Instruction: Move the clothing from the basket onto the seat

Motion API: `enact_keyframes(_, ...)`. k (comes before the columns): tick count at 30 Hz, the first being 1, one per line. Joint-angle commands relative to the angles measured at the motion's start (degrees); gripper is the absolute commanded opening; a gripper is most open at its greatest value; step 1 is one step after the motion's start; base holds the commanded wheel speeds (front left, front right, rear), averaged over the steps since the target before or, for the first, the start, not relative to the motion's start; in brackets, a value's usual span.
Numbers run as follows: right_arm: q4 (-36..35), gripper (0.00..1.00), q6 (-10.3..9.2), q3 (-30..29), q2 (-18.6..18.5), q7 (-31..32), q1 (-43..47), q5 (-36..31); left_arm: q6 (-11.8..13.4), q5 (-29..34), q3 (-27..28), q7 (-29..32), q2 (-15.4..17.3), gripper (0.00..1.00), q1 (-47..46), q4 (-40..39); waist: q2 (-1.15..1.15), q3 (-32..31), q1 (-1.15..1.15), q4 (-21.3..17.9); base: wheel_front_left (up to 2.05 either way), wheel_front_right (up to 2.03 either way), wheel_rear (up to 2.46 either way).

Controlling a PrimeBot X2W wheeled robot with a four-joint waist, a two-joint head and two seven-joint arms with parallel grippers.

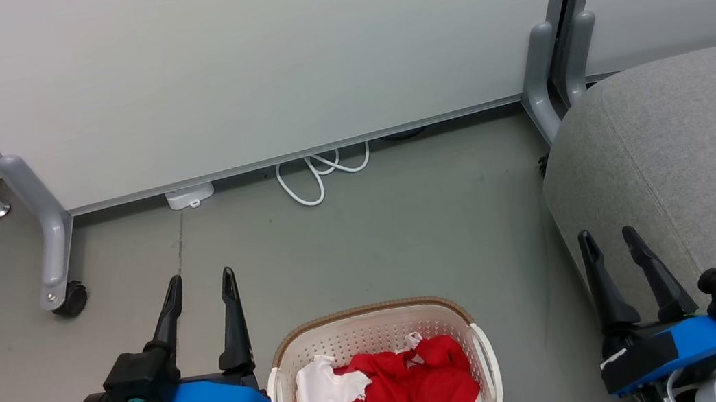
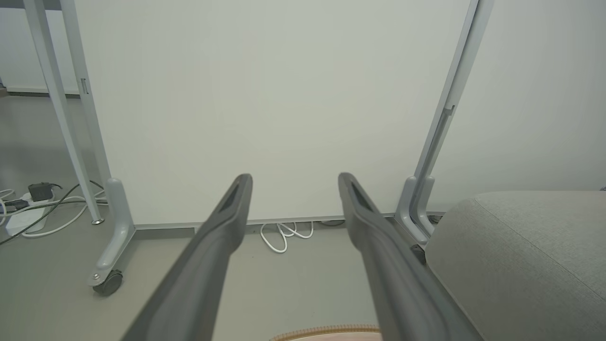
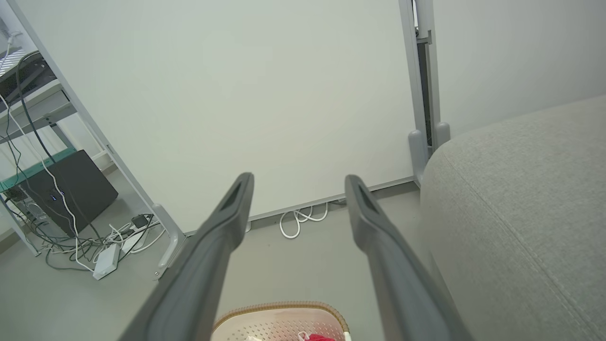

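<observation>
We observe the basket [image 1: 365, 311] standing on the grey floor [image 1: 368, 227] at the bottom centre of the head view, between the two arms. The clothing [image 1: 417, 387] lies bundled inside the basket: red fabric with a white panel at its left side and dark lettering at the lower edge, cut off by the frame. The left gripper [image 1: 200, 277] hangs just beside the basket's left side, apart from it, with its fingers pointing toward the partition panel [image 1: 243, 64]. We read its jaws as fully spread, with bare floor and panel showing between them in the left wrist view. The right gripper [image 1: 606, 234] hangs to the basket's right, in front of the near edge of the seat [image 1: 689, 143]. Its jaws are likewise fully spread, and we cannot tell from the head view whether its fingers touch the upholstery. The seat occupies the right side of the head view, separated from the basket's right handle [image 1: 489, 357] by a strip of floor, and its grey top carries a stitched seam. In the right wrist view, the basket's brown rim and a scrap of red fabric appear at the bottom edge between the fingers. A white cable [image 1: 316, 172] lies looped on the floor at the foot of the panel, and a caster [image 1: 71, 299] supports the panel's left leg.
</observation>
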Motion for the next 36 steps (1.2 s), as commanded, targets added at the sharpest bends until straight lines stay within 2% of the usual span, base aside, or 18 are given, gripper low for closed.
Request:
enact_keyframes(1,-0.03,1.0,0.12,0.15,-0.35,-0.54,-0.65,-1.17,-0.35,1.26,-0.1,-0.48,-0.04,1.0,-0.92,-0.03,0.0,0.01,0.0,0.01,0.0,0.0,0.0)
enact_keyframes(27,1.02,1.0,0.1,1.11,-0.38,-3.32,-0.66,-11.69,-1.49,13.5,-0.67,-3.24,-0.86,1.0,-1.15,1.15,0.0,0.79,0.0,0.07,0.0,0.0,0.0)
enact_keyframes(36,1.49,1.0,0.1,1.24,-0.38,-3.61,-0.67,-12.19,-1.9,14.21,-0.25,-3.51,-1.17,1.0,-0.86,1.37,0.0,0.83,0.0,0.12,0.0,0.0,0.0)
